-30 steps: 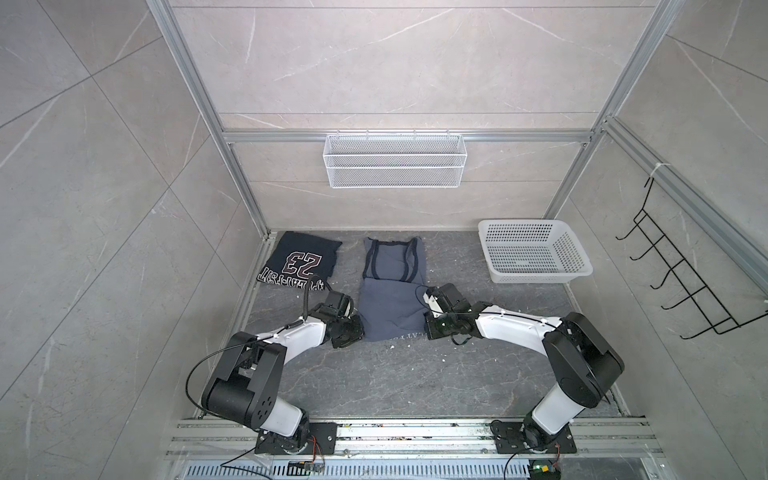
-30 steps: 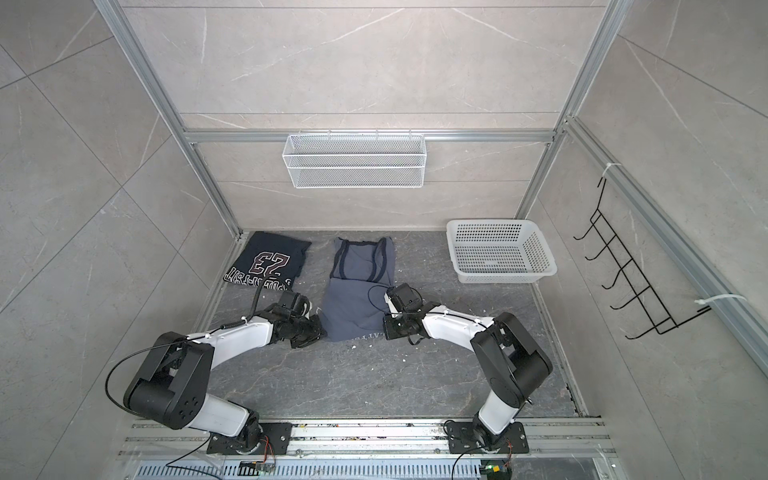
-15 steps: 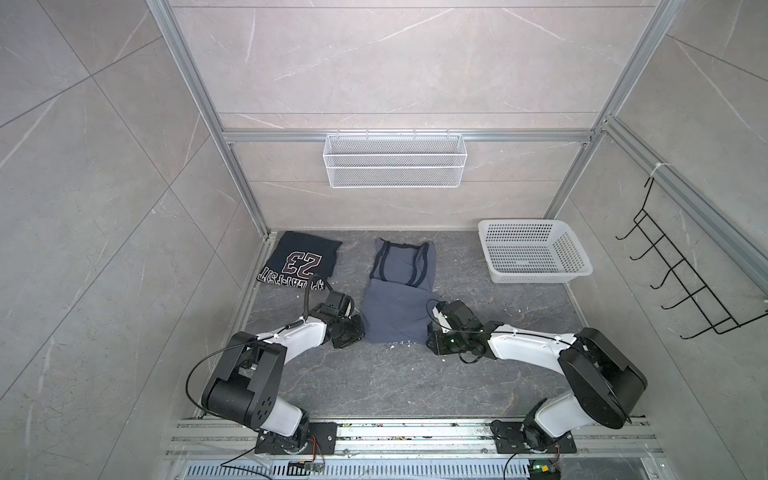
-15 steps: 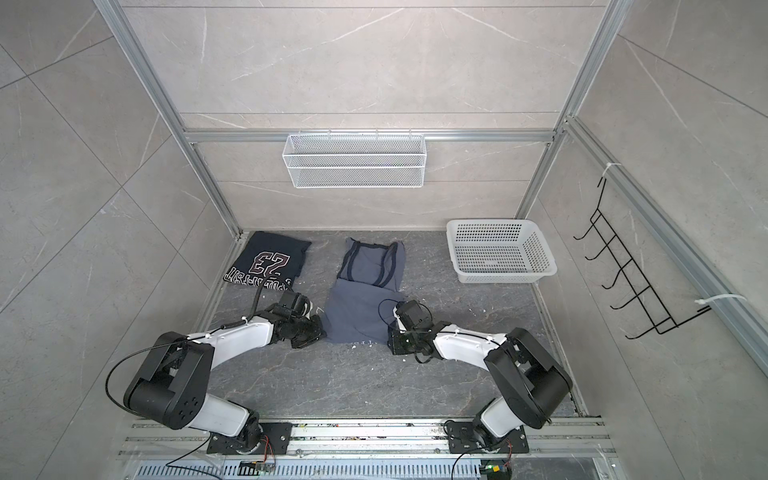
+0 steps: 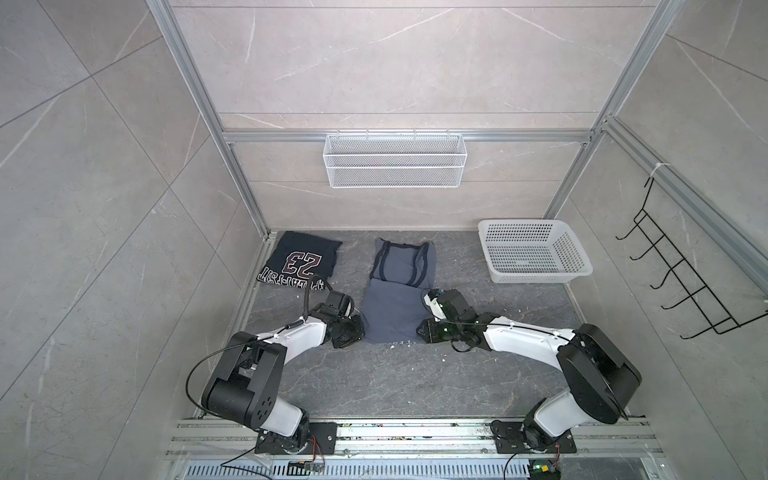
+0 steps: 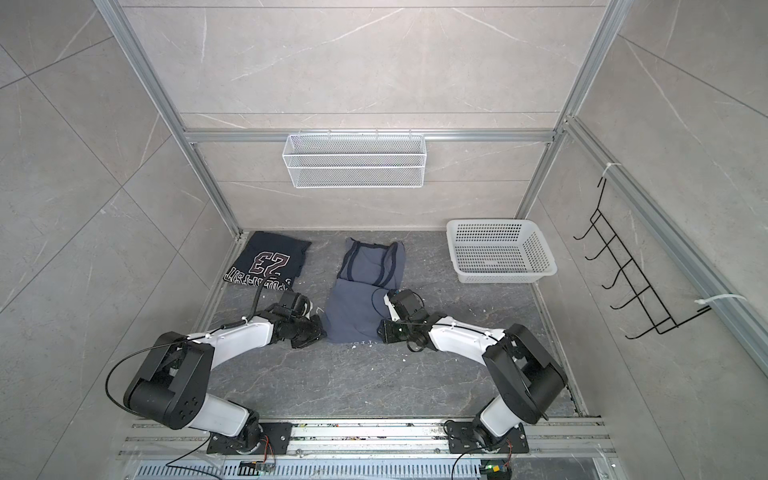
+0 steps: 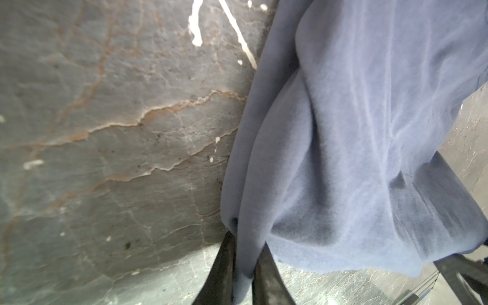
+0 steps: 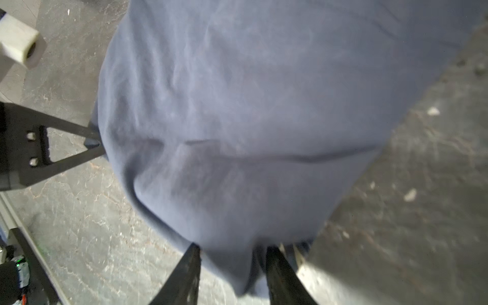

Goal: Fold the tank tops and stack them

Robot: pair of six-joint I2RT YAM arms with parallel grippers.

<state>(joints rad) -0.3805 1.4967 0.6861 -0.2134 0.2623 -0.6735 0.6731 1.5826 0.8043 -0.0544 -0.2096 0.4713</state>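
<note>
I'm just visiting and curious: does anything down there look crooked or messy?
The slate-blue tank top lies unevenly. Its strap half sits off-line from the lower half and is bunched along one edge. Small white flecks litter the floor.

Between our left gripper and right gripper lies one tank top, its near corners at their tips. Beyond the left gripper lies the numbered tank top; beyond the right gripper and to its right, well apart, stands the basket.
</note>
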